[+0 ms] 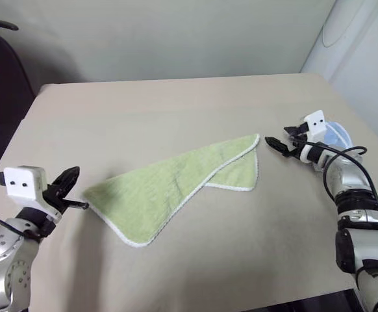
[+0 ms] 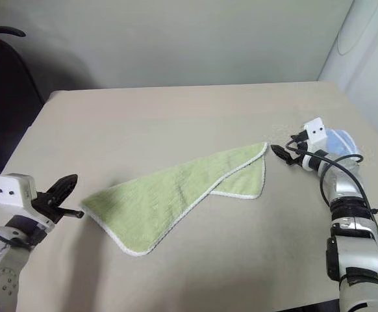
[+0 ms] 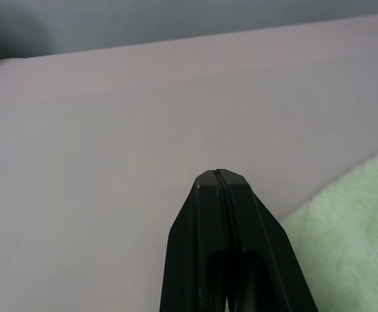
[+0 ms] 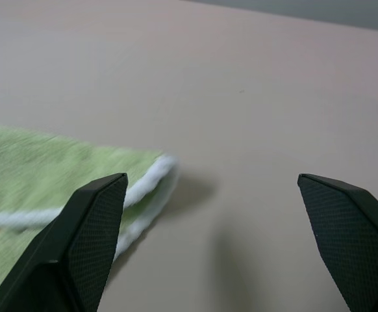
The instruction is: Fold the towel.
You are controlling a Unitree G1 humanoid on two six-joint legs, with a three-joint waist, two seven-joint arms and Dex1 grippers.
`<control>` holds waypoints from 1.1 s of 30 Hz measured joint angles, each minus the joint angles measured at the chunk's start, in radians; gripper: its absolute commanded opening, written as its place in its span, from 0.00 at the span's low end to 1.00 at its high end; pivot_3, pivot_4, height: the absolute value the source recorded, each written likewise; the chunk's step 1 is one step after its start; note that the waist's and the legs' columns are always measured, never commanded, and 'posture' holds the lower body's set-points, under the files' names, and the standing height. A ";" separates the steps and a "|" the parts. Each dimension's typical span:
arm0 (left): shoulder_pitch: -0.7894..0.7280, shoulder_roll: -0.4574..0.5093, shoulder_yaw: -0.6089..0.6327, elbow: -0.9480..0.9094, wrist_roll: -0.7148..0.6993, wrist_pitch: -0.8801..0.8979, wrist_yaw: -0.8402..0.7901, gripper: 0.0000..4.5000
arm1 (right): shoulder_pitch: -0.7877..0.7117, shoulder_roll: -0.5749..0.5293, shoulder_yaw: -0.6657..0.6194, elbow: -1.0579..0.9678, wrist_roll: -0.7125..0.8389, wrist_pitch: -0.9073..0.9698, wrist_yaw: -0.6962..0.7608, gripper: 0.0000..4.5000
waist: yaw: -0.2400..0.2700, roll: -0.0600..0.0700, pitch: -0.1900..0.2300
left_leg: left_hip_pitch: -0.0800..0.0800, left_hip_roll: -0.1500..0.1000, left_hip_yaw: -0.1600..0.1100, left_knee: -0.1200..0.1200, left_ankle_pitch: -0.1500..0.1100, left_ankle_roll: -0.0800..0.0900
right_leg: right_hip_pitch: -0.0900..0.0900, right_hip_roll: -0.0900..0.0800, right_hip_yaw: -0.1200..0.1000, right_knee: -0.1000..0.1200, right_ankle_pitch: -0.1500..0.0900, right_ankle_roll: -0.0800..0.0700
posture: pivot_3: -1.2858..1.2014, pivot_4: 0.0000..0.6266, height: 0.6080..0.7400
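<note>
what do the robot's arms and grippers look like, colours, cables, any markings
Both arms are silver-grey metal segments with black joints and loose black cables. Each wrist carries a small white box with two dark dots on its face. The left gripper and the right gripper each have two black fingers, wedge-shaped and tapering to blunt tips; the right fingers show a fine textured surface.

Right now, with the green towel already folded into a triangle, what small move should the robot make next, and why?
Probably ease the open right gripper forward onto the towel's near corner. Its fingers are spread and aimed at that corner without touching it, while the left gripper, shut, sits beside the opposite tip. Gripping the corner would start another fold.
</note>
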 measured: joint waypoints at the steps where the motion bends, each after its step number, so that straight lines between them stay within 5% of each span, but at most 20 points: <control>1: 0.004 0.003 -0.001 -0.004 -0.005 0.002 -0.011 0.00 | 0.007 -0.005 -0.001 -0.005 0.005 0.008 0.010 0.99 | 0.000 0.000 0.000 | 0.000 0.000 0.000 0.000 0.000 0.000 | 0.000 0.000 0.000 0.000 0.000 0.000 | 0.52 0.24 1.00; 21: -0.072 0.011 -0.103 0.031 0.039 0.001 -0.058 0.00 | 0.041 0.020 -0.019 -0.073 0.027 0.035 0.002 0.99 | -0.001 0.000 0.000 | 0.001 0.000 0.000 0.000 0.000 0.000 | 0.000 0.000 0.000 0.001 0.000 0.000 | 0.52 0.24 1.00; 33: -0.013 0.013 -0.142 -0.032 0.071 -0.006 -0.080 0.00 | 0.022 0.016 0.035 -0.020 -0.063 -0.121 -0.027 0.99 | -0.001 0.000 0.000 | 0.001 0.000 0.000 0.000 -0.001 0.001 | 0.000 0.000 0.000 0.001 0.000 0.000 | 0.52 0.24 1.00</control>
